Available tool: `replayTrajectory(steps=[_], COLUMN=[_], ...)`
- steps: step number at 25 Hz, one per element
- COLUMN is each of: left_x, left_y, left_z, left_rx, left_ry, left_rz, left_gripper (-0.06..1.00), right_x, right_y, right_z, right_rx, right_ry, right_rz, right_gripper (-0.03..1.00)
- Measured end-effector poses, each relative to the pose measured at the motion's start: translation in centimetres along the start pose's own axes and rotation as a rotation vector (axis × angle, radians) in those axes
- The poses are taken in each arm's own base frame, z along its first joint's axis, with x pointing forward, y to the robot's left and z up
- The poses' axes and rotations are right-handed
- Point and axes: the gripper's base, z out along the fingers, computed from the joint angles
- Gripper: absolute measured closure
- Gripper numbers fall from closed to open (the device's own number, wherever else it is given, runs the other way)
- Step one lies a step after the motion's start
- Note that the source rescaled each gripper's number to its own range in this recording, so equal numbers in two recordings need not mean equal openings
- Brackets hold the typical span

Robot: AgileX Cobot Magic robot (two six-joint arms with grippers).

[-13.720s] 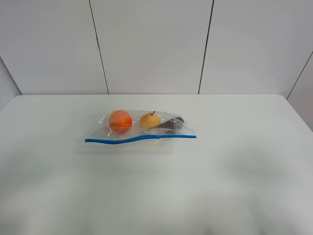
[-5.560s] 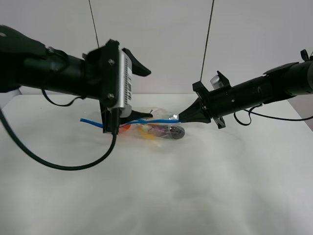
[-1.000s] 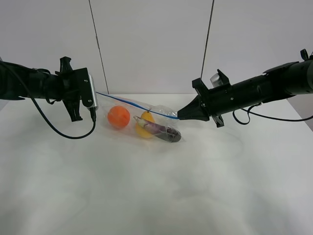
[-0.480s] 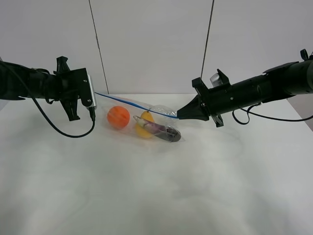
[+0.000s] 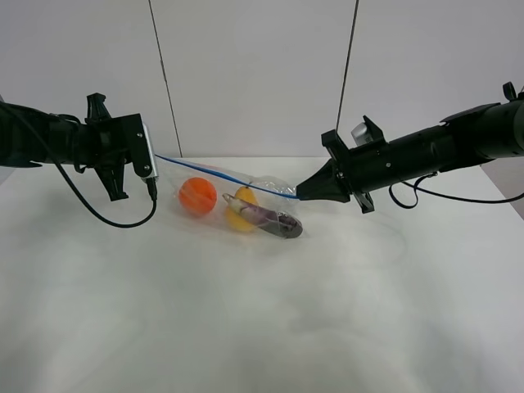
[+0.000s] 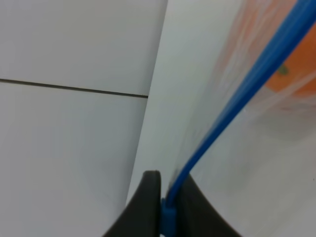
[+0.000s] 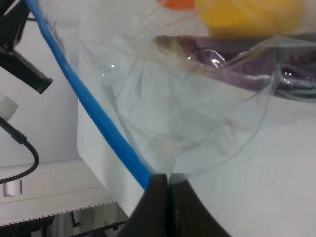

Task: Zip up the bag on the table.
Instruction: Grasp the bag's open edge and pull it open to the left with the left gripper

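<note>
Now the clear crinkly plastic zip bag (image 5: 246, 205) hangs stretched between the two arms near the far edge of the large white matte table (image 5: 262, 327), about midway along that edge. Its blue zipper strip (image 5: 217, 174) is raised off the tabletop and drawn into a nearly straight line. The belly of the bag rests on the table and holds a round orange fruit (image 5: 197, 195), a yellow fruit (image 5: 237, 218) and a dark purple vegetable (image 5: 277, 223).

The left gripper (image 5: 152, 173) has its jaws closed tight on the left end of the strip. The left wrist view shows a small blue block (image 6: 168, 217), apparently the slider, nipped between them. The right gripper (image 5: 300, 194) pinches the right end, jaws narrow on strip and film together.

Change: some seconds earlier the left gripper stood well inward along the strip, over the fruit. It has since travelled outward toward the left edge of the table, and in the last second it crept slightly farther while the right gripper stayed put.

Meaning: the slider has probably run most of the strip, so closure is likely complete or nearly so. Whether the seam is sealed to its very end cannot be told.
</note>
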Motion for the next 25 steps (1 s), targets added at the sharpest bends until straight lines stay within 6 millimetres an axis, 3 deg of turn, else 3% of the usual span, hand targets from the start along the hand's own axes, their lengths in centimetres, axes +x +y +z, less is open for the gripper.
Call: replayTrajectory(steps=[7,10,14,16,19,25], left_x=[0.0,0.2,0.8,1.6,3.1,4.7], left_y=[0.0,0.1,0.2,0.4,0.8,2.1], left_z=[0.0,0.0,0.0,0.0,-0.1,-0.3], left_rx=[0.006,0.005,0.018,0.016,0.004,-0.052], left_ry=[-0.017,-0.011,-0.039,-0.031,0.0,0.033], left_rz=[-0.023,-0.068,-0.124,-0.155,-0.227,-0.587], left_gripper=[0.91,0.73,0.26,0.08,-0.02,-0.05], right_x=[0.0,0.1,0.2,0.2,0.2,0.2], right_y=[0.0,-0.1,-0.1,-0.1,-0.1,-0.1], right_z=[0.0,0.0,0.0,0.0,0.0,0.0], right_rx=[-0.001,0.007,0.011,0.013,0.013,0.013], right_ry=[0.005,0.013,0.018,0.02,0.02,0.02], right_rz=[-0.002,-0.009,-0.013,-0.014,-0.014,-0.014], right_gripper=[0.97,0.97,0.97,0.97,0.97,0.97])
